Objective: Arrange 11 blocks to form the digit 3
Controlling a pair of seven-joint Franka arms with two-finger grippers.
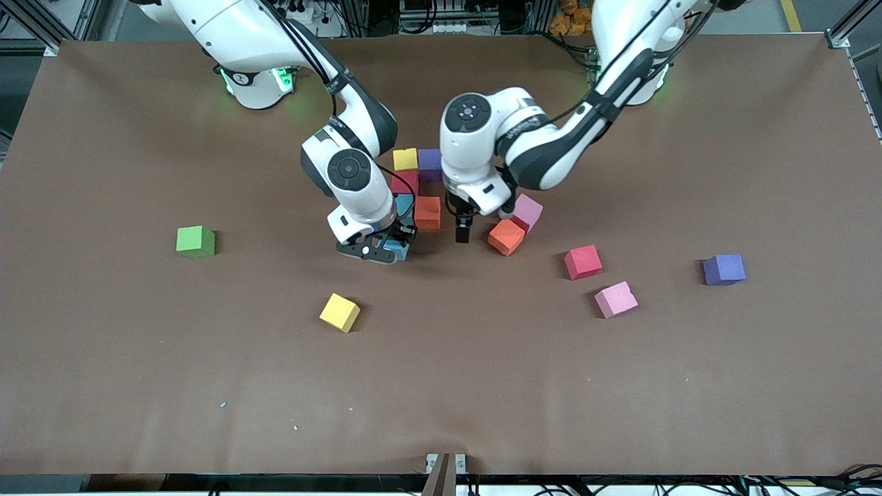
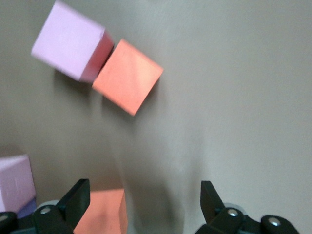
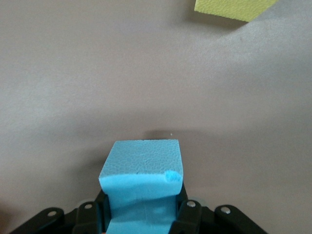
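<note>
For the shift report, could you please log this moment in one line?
right claw: shut on light blue foam cube | left claw: open, over table beside orange foam cube | digit: unfinished

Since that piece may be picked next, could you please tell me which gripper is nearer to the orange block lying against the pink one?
Left. The left gripper, open, hangs beside the orange block. The right gripper, shut on a light blue block, is farther off, toward the right arm's end.

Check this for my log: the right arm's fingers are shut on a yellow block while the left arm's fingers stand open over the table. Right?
Not quite. The right gripper is shut on a light blue block, not a yellow one, as the right wrist view shows. The left gripper is indeed open over the table.
</note>
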